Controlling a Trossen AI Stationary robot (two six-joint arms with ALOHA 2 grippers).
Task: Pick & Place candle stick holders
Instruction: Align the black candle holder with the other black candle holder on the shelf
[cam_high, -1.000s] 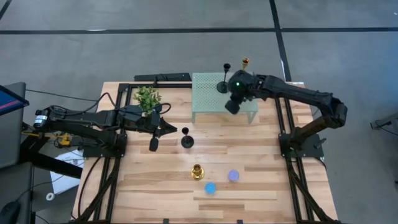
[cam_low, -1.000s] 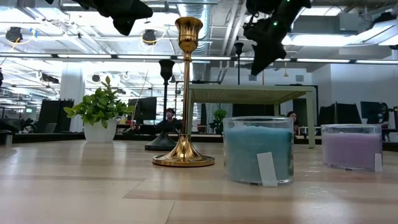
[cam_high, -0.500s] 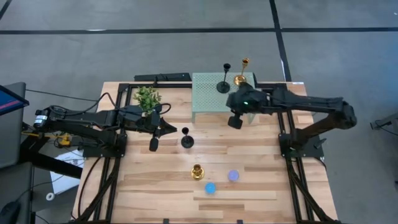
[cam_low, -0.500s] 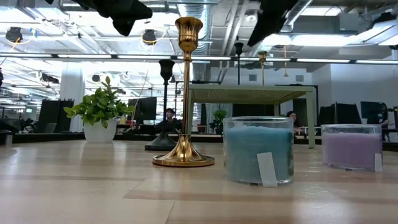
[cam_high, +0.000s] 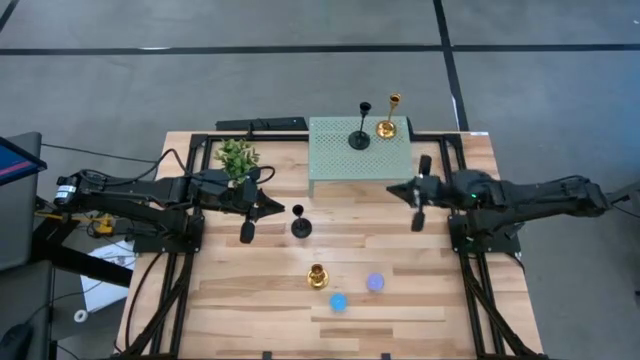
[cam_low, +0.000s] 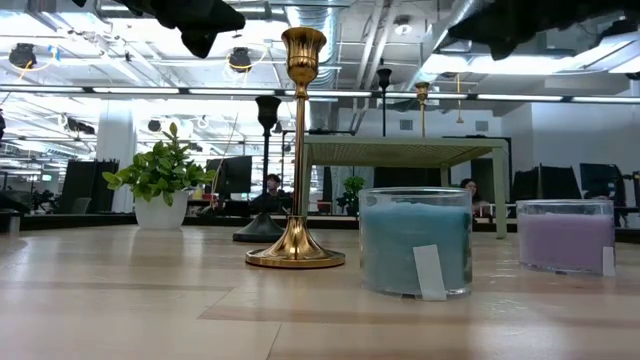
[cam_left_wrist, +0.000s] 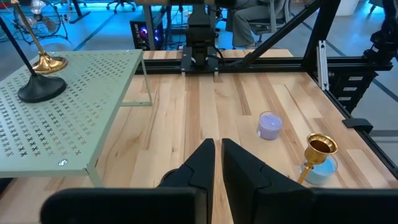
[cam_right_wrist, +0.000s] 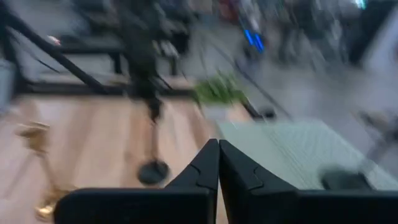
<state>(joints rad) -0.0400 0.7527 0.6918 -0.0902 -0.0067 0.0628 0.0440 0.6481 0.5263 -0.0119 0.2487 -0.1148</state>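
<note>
Two candles, a blue candle (cam_high: 338, 301) and a purple candle (cam_high: 375, 283), stand nearest to you on the bench (cam_high: 250, 310), with a gold holder (cam_high: 317, 276) just beside them. Farther, a black holder (cam_high: 300, 224) stands near the left gripper (cam_high: 247, 232); its jaws are almost shut and hold nothing. You see the right gripper (cam_high: 418, 222) beside the green stand (cam_high: 330, 165), jaws shut and empty. On the stand, the second black holder (cam_high: 359, 138) and second gold holder (cam_high: 386, 126) stand upright. A plant (cam_high: 237, 157) stands left of the stand.
</note>
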